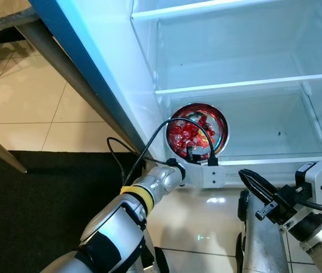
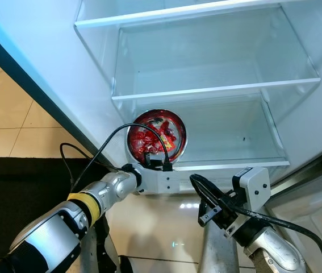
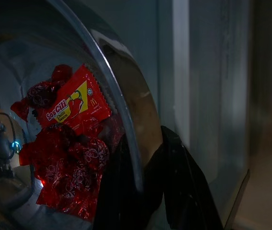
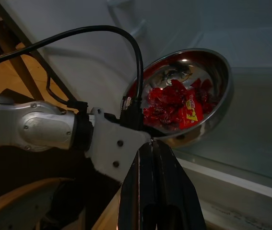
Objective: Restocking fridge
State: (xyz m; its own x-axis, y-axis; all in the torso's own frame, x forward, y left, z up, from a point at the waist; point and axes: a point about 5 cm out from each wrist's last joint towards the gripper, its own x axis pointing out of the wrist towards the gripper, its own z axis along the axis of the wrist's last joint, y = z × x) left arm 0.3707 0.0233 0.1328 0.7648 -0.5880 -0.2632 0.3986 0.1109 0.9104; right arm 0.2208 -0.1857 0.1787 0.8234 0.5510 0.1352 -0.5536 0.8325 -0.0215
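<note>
Now the steel bowl (image 1: pixel 197 132) with red wrapped sweets (image 1: pixel 190 134) and one chilli sauce sachet (image 3: pixel 74 101) is at the front left corner of the lower glass shelf (image 1: pixel 274 160) of the open fridge (image 1: pixel 240 68). It leans steeply, the mouth turned toward me, and I cannot tell if its base already rests on the glass. My left end effector (image 1: pixel 199 157) is clenched on the near rim of the bowl: in the left wrist view one black finger (image 3: pixel 121 191) is inside the wall and the other is outside.

I judge that the bowl is light and stiff, but the polished metal is slippery, and a pinch on a thin rim lets it swing easily. The sweets are loose, so with this tilt they can slide out toward the shelf edge. I think the rim is the good place to hold, but the bowl should come level before I release it, and it should go deeper on the shelf.

My right end effector (image 2: pixel 206 199) hangs below the shelf front, apart from the bowl, the two fingers pressed together and holding nothing. Above, the other shelves (image 2: pixel 217 88) carry nothing. Beside the fridge door are a tiled floor (image 1: pixel 30 96) and a dark mat (image 1: pixel 41 205).
</note>
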